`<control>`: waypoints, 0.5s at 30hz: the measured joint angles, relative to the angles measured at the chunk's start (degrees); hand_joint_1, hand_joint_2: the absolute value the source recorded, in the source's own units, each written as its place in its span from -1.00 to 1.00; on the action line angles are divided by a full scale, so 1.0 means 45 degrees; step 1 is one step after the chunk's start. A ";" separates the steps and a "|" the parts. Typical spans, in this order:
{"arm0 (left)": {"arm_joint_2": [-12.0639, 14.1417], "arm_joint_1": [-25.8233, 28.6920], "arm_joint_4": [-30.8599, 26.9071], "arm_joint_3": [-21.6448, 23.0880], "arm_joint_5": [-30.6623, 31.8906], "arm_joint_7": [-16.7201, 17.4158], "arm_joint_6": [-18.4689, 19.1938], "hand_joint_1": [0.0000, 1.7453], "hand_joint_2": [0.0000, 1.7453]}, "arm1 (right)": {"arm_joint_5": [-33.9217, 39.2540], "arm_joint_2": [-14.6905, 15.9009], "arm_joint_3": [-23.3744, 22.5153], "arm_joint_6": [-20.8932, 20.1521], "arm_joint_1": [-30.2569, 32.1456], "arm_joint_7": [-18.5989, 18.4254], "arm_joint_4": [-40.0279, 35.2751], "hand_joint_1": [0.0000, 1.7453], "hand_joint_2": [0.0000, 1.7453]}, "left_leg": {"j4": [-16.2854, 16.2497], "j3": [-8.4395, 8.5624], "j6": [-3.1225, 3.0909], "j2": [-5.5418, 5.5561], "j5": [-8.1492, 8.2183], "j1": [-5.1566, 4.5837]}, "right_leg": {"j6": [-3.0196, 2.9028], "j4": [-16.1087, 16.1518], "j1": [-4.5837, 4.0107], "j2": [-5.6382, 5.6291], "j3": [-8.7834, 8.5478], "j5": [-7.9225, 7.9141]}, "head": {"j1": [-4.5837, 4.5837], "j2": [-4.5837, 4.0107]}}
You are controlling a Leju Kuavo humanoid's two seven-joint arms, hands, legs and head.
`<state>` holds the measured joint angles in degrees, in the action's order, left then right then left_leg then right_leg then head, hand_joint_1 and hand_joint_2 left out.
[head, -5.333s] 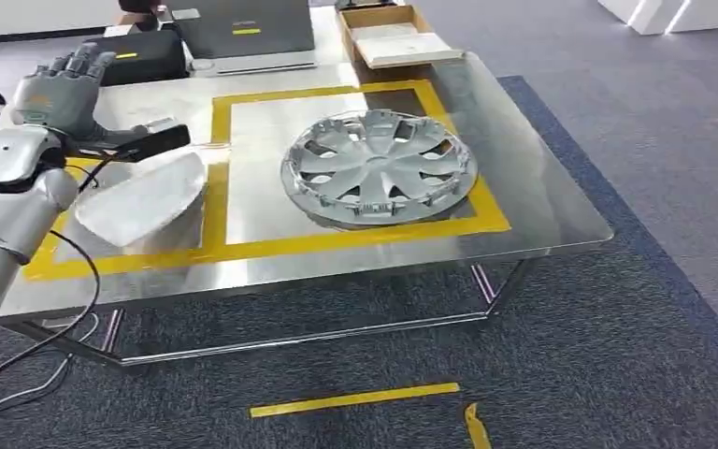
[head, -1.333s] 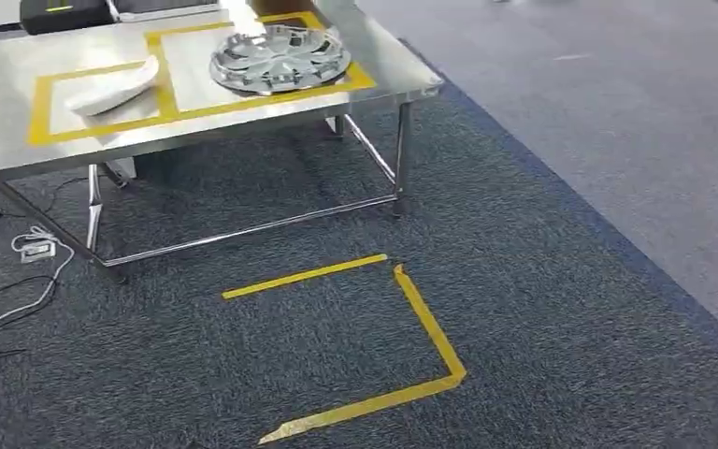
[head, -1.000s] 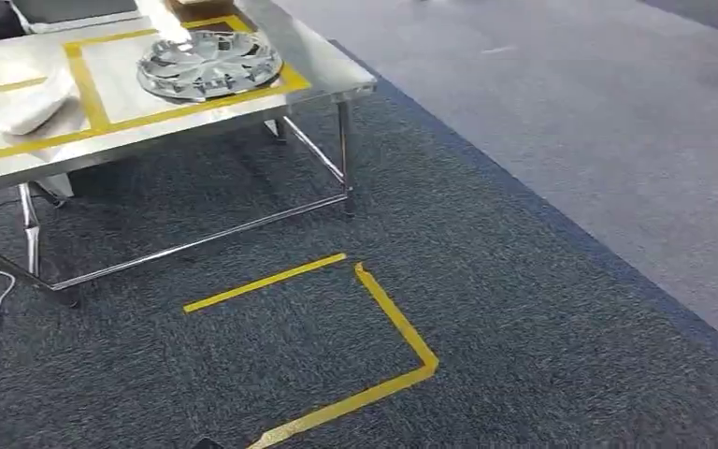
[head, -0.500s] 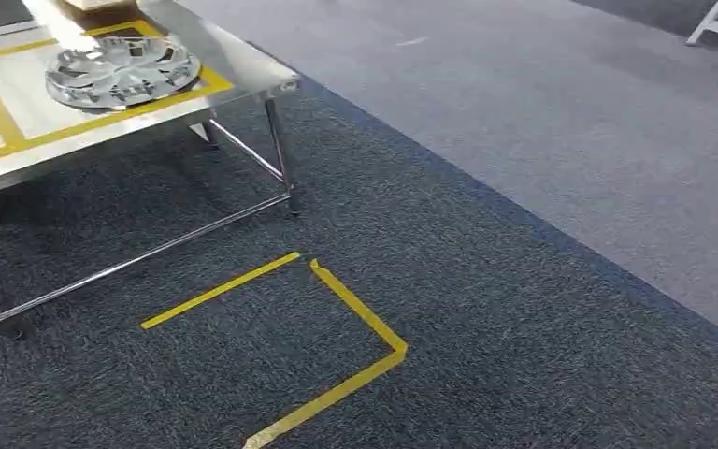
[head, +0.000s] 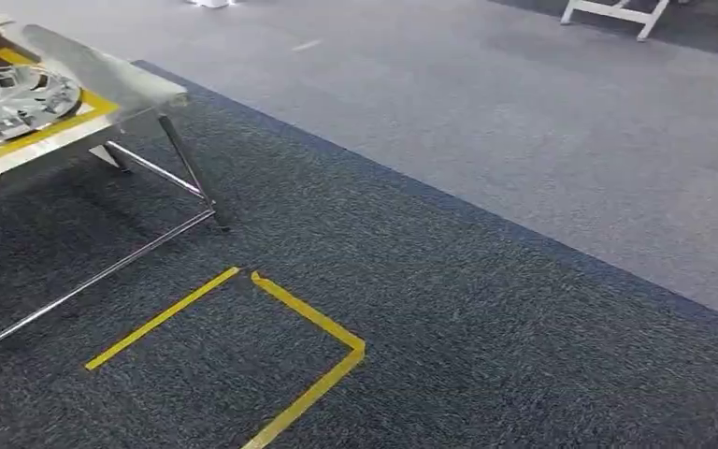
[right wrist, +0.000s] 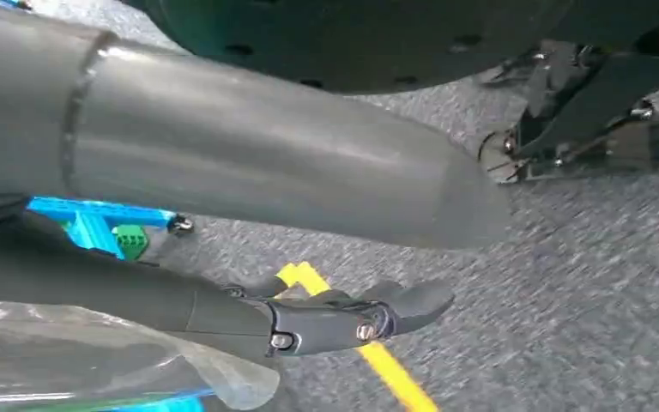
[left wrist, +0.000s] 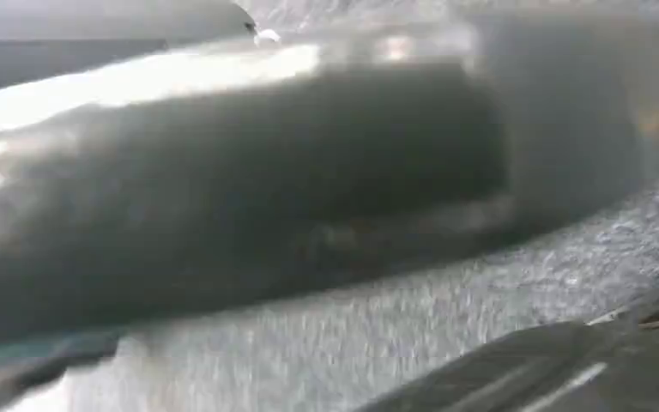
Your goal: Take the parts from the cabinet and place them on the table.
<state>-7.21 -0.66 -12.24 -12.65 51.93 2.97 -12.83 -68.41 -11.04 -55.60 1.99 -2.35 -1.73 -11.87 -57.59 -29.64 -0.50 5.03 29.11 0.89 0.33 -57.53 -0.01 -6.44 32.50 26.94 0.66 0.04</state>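
The silver hubcap [head: 5, 101] lies inside a yellow-taped frame on the steel table [head: 103, 70], at the far left of the head view. My left hand [left wrist: 223, 172] is a blurred grey shape hanging over the carpet, with nothing seen in it. My right hand [right wrist: 266, 163] also hangs over the carpet. Its dark fingers [right wrist: 343, 316] are stretched out and hold nothing. No cabinet appears in these views.
A yellow tape corner [head: 308, 318] marks the dark carpet in front of me. The table's steel legs [head: 187, 178] stand to its left. Lighter grey floor [head: 524, 122] spreads to the right, with a white frame [head: 617, 11] at the far back.
The camera has swung to the right: the table and hubcap slid to the left edge and the white part left the picture. Earlier my left hand was raised above the table by the white part.
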 joint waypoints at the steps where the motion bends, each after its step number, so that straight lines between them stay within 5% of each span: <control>1: -0.0005 -0.0013 0.0000 0.0078 0.0019 0.0019 -0.0044 -1.00 -1.00 | -0.0058 -0.0044 0.0005 0.0000 -0.0006 0.0005 0.0000 -1.00 -1.00 | -0.0094 -0.0035 -0.0004 -0.0112 0.0001 -0.0060 | 0.0100 0.0015 0.0053 -0.0094 0.0093 -0.0057 | 0.0005 -0.0005; 3: -0.0024 -0.0039 0.0005 0.0203 0.0087 0.0048 -0.0131 -1.00 -1.00 | -0.0179 -0.0063 0.0019 -0.0005 0.0071 0.0010 0.0005 -1.00 -1.00 | -0.0049 -0.0046 -0.0099 -0.0347 -0.0066 -0.0091 | 0.0281 0.0079 0.0102 -0.0373 0.0184 -0.0160 | 0.0010 -0.0005; 4: -0.0034 -0.0064 0.0005 0.0257 0.0117 0.0058 -0.0150 -1.00 -1.00 | -0.0209 -0.0063 0.0024 -0.0005 0.0101 0.0010 0.0005 -1.00 -1.00 | 0.0124 -0.0012 -0.0211 -0.0590 -0.0175 0.0054 | 0.0325 -0.0010 0.0116 -0.0285 0.0304 -0.0090 | -0.0024 -0.0005; 5: -0.0010 -0.0098 0.0005 0.0282 0.0175 0.0126 -0.0189 -1.00 -1.00 | -0.0233 -0.0063 0.0029 0.0000 0.0119 0.0010 0.0010 -1.00 -1.00 | 0.0152 -0.0014 -0.0271 -0.0725 -0.0209 0.0022 | 0.0373 -0.0355 0.0019 0.0520 0.0473 0.0189 | 0.0064 -0.0005; 6: -0.0009 -0.0098 0.0005 0.0350 0.0336 0.0285 -0.0233 -1.00 -1.00 | -0.0243 -0.0068 0.0044 0.0010 0.0082 0.0015 0.0010 -1.00 -1.00 | 0.0151 -0.0042 -0.0313 -0.0901 -0.0218 0.0011 | 0.0428 -0.1164 0.0038 0.0953 0.0882 0.0686 | 0.0195 -0.0005; 9: 0.0044 -0.0060 0.0039 0.0632 0.0919 0.0826 -0.0208 -1.00 -1.00 | -0.0622 -0.0068 0.0161 0.0024 -0.0007 0.0029 0.0010 -1.00 -1.00 | 0.0144 -0.0074 -0.0313 -0.1578 -0.0209 -0.0028 | 0.0565 -0.3831 0.0122 0.1356 0.2119 0.1760 | 0.0175 -0.0005; 11: 0.0078 -0.0102 0.0044 0.0933 0.1429 0.0991 -0.0135 -1.00 -1.00 | -0.1025 -0.0073 0.0374 -0.0068 0.0039 -0.0175 0.0015 -1.00 -1.00 | 0.0144 -0.0059 -0.0288 -0.1903 -0.0191 -0.0027 | 0.0609 -0.3246 0.0183 0.1464 0.1731 0.1188 | 0.0175 -0.0005; 13: 0.0078 -0.0171 0.0044 0.1247 0.1748 0.1063 -0.0102 -1.00 -1.00 | -0.1392 -0.0073 0.0611 -0.0150 0.0049 -0.0296 0.0015 -1.00 -1.00 | 0.0143 0.0010 -0.0213 -0.2181 -0.0145 -0.0017 | 0.0578 -0.0938 0.0207 0.1833 0.0402 0.0175 | 0.0179 -0.0005; 14: 0.0078 -0.0192 0.0044 0.1364 0.1841 0.1116 -0.0102 -1.00 -1.00 | -0.1548 -0.0082 0.0742 -0.0185 0.0012 -0.0359 0.0015 -1.00 -1.00 | 0.0141 0.0064 -0.0138 -0.2298 -0.0114 -0.0054 | 0.0563 -0.0010 0.0166 0.2418 -0.0081 0.0161 | 0.0181 -0.0005; 15: 0.0083 -0.0194 0.0044 0.1442 0.1870 0.1190 -0.0102 -1.00 -1.00 | -0.1676 -0.0151 0.0870 -0.0219 -0.0064 -0.0467 0.0029 -1.00 -1.00 | 0.0092 0.0033 -0.0022 -0.2420 -0.0048 -0.0138 | 0.0413 0.0121 0.0065 0.2445 -0.0262 0.0213 | 0.0185 0.0000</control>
<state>-6.84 -1.53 -12.04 -6.16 60.35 8.33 -13.29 -75.96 -11.72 -51.69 1.00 -2.64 -3.83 -11.74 -57.17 -29.49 -0.60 -5.87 28.90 0.27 2.19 -56.99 0.28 4.56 31.32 27.89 1.49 0.04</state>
